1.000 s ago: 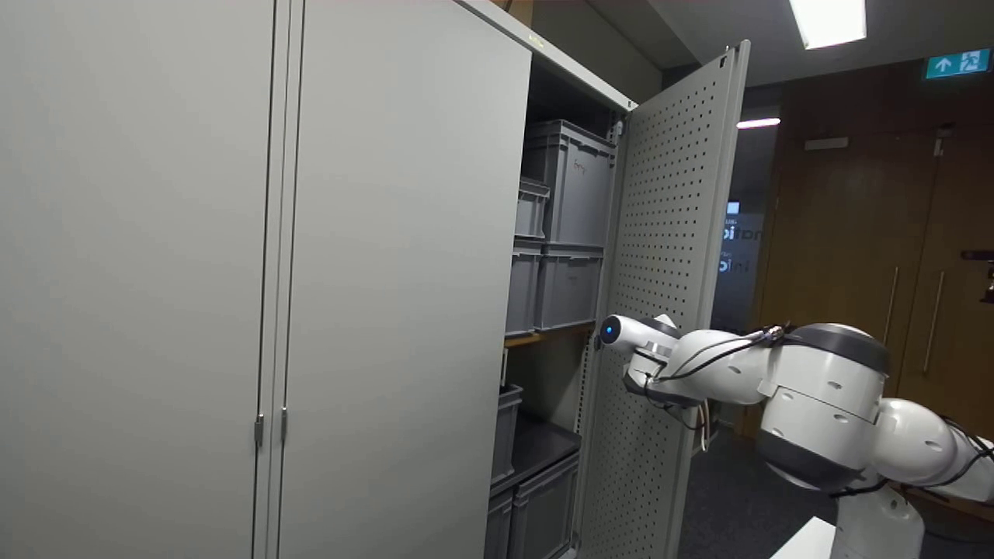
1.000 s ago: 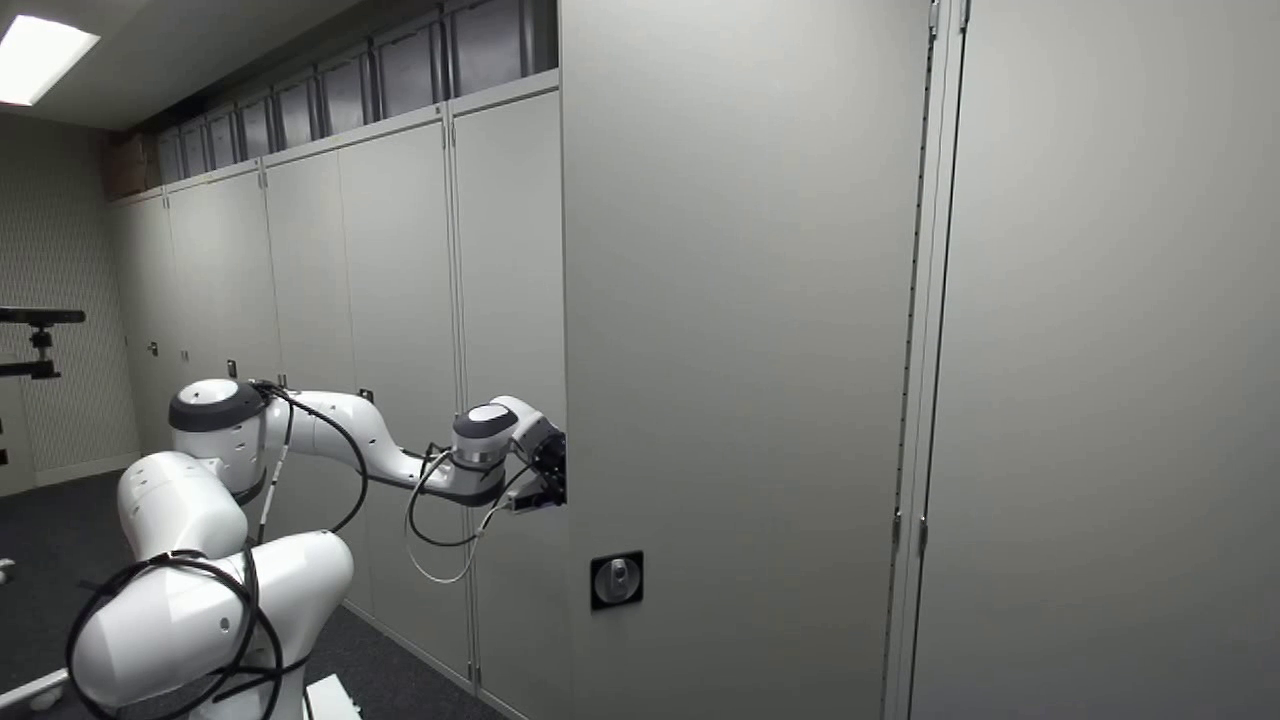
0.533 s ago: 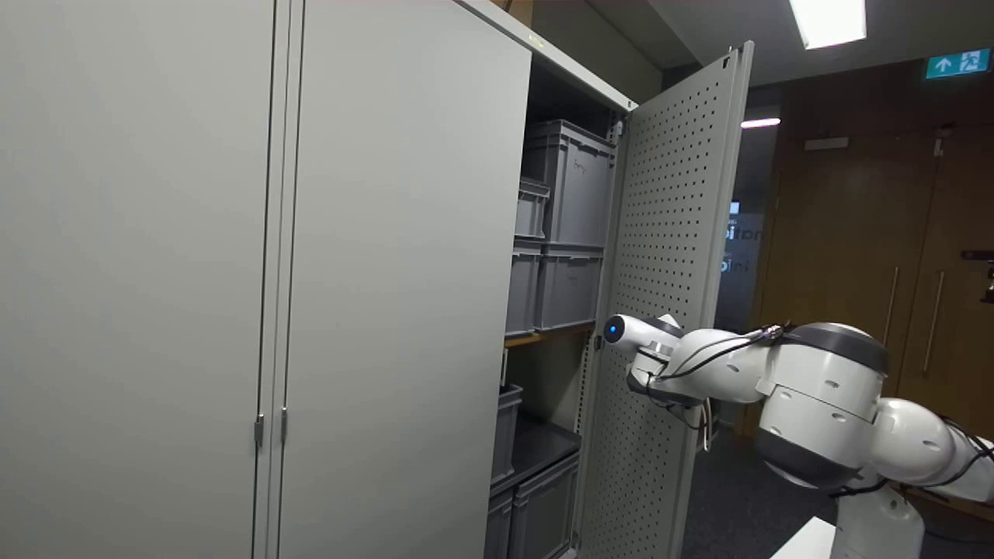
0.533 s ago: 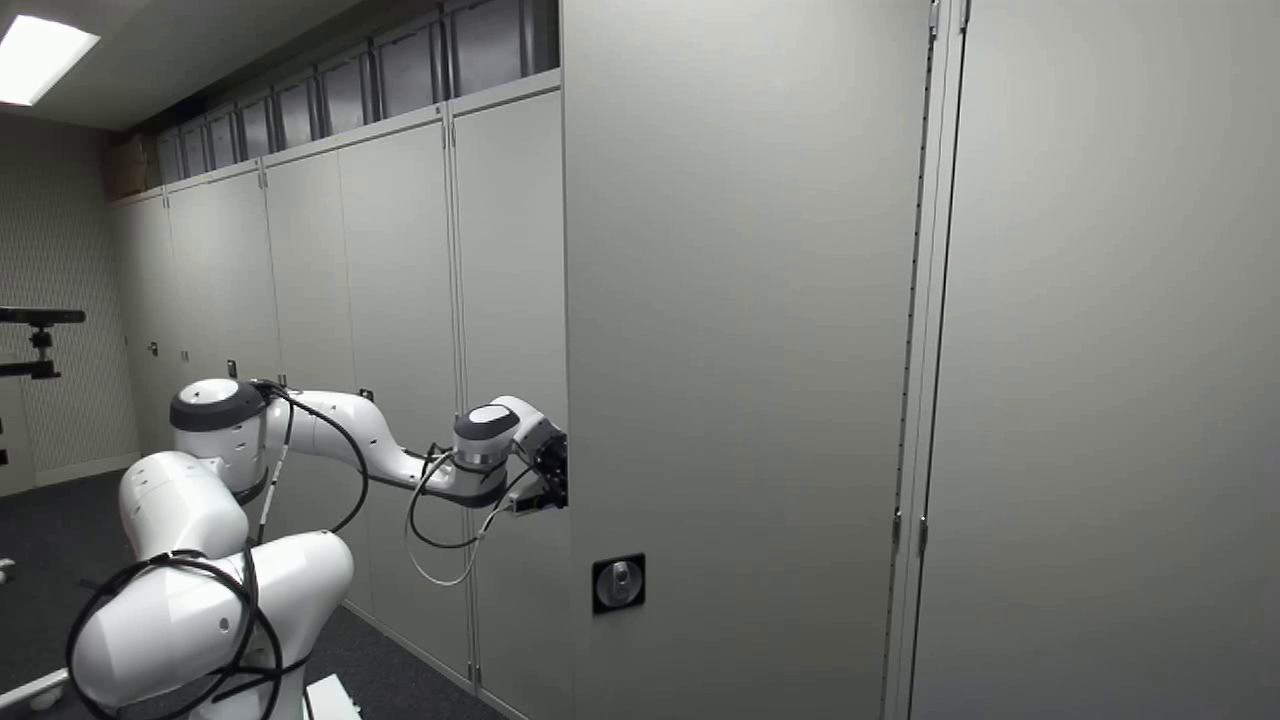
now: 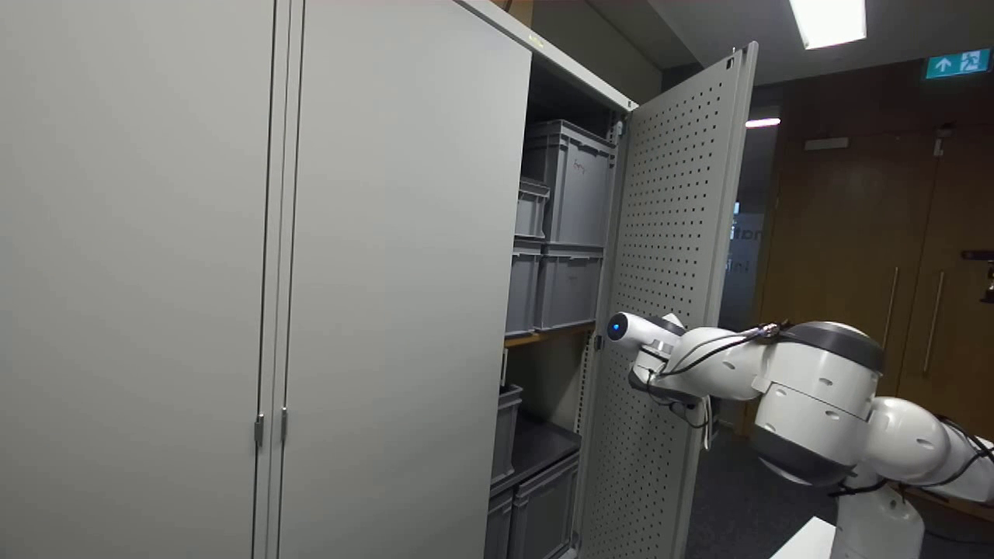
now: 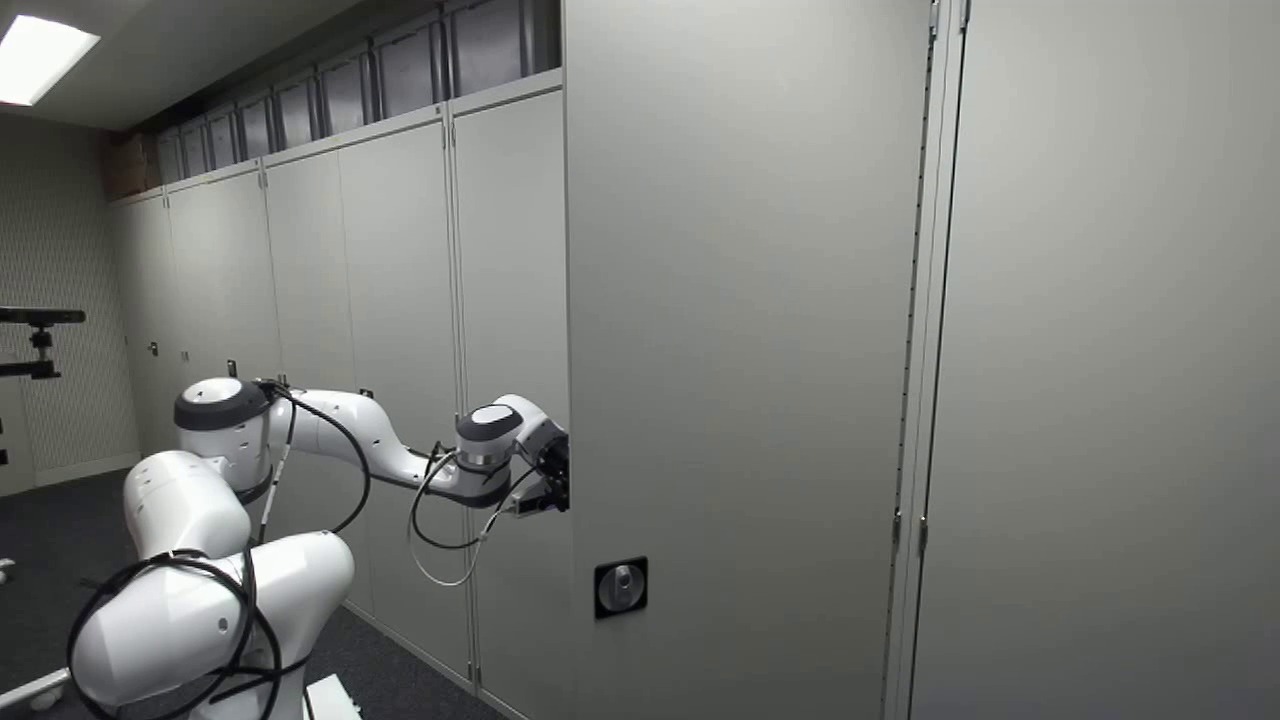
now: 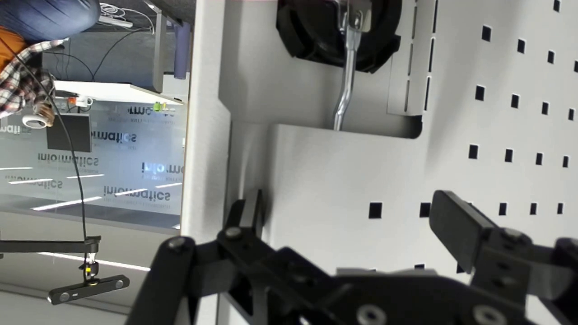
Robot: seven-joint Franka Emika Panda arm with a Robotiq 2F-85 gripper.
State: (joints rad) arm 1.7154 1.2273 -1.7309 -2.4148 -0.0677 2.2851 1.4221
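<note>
Currently the pincer, fingers wide apart, has the perforated inner side of the open cabinet door directly ahead, the door's long axis upright and one fingertip close beside its folded edge, contact unclear.

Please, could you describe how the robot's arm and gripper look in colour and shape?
The glossy white, rounded robot arm has dark grey bands, a small round blue light, and looping black and pale cables. The black two-fingered gripper shows linked bars, round metal bolts and flat, blocky fingertips.
</note>
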